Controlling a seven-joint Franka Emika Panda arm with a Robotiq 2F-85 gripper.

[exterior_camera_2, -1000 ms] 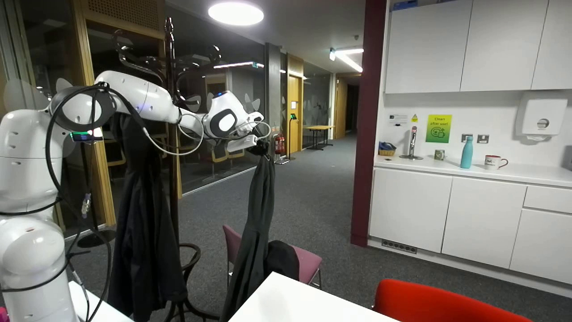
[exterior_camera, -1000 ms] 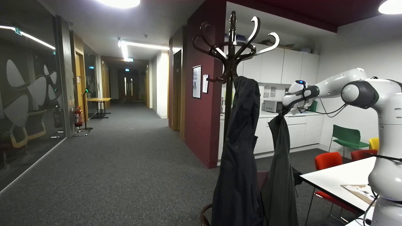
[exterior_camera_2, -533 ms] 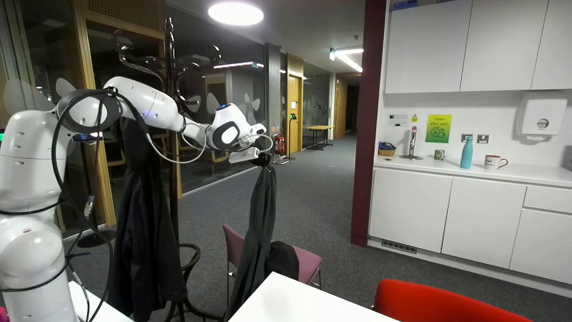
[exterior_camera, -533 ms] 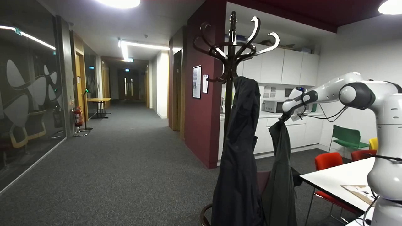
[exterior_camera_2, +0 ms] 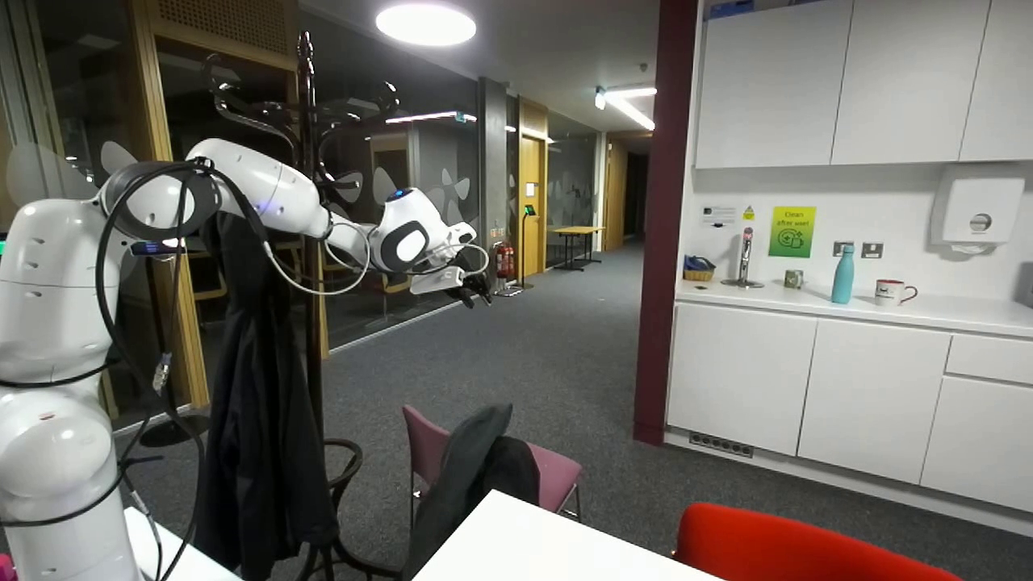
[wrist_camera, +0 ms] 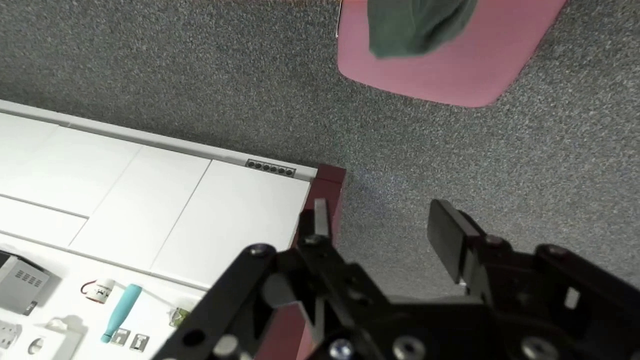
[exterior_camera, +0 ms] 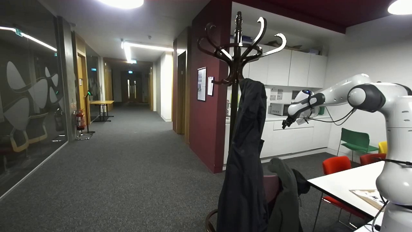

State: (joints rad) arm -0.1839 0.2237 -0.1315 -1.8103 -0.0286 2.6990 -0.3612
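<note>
Hovering well above the dark green coat (exterior_camera: 285,196) and pink chair (exterior_camera_2: 557,478), the jaws stand apart.

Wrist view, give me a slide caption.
Empty, open Robotiq gripper over grey carpet, green garment overlapping pink chair, turquoise bottle beside white mug.

Gripper (wrist_camera: 382,225) spans 4 to 7 o'clock, two dark fingers (wrist_camera: 445,240) spread well apart, grey carpet (wrist_camera: 530,165) visible through the gap. Pink chair (wrist_camera: 440,82) between 1 and 2 o'clock, well apart from the fingertips, cut off by the top edge. Green cloth (wrist_camera: 417,27) at 1 o'clock, overlapping the chair, a little blurred, also cut off at the top. Dark red pillar (wrist_camera: 327,186) near centre, partly hidden behind one finger. White cupboards (wrist_camera: 240,210) at 9 o'clock. Beyond them, at 8 o'clock, a white counter (wrist_camera: 152,287): blue bottle (wrist_camera: 122,310), mug (wrist_camera: 101,291) just beside it. Microwave (wrist_camera: 22,284) farther out, at the edge.
</note>
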